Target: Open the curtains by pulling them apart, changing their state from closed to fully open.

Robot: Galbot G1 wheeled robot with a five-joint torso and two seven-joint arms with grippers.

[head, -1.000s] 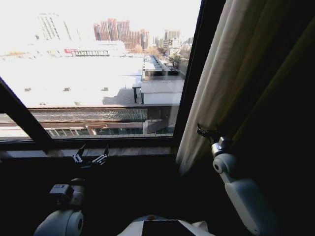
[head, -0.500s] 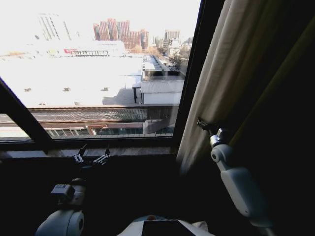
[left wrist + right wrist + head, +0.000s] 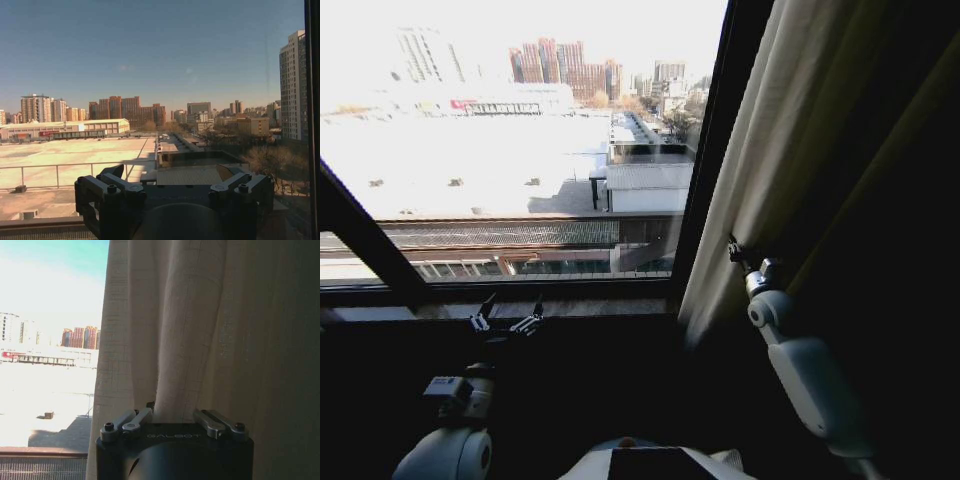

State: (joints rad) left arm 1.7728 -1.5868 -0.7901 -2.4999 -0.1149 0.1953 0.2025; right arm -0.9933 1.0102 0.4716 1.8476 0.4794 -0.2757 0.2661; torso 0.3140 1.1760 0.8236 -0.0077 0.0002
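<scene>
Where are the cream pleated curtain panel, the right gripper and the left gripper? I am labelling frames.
cream pleated curtain panel (image 3: 770, 150), head view, lit folds.
right gripper (image 3: 734, 250), head view, tip at the fabric.
left gripper (image 3: 506, 313), head view, between open fingers, by the sill.

My right arm reaches up and forward, its white forearm angled toward the upper left, and my right gripper (image 3: 735, 250) is closed on a gathered fold of the curtains (image 3: 175, 340), the fabric rising from between its fingers (image 3: 131, 423) in the wrist view. My left arm sits low on the left, wrist pointing forward, with my left gripper (image 3: 506, 318) spread wide and holding nothing.
</scene>
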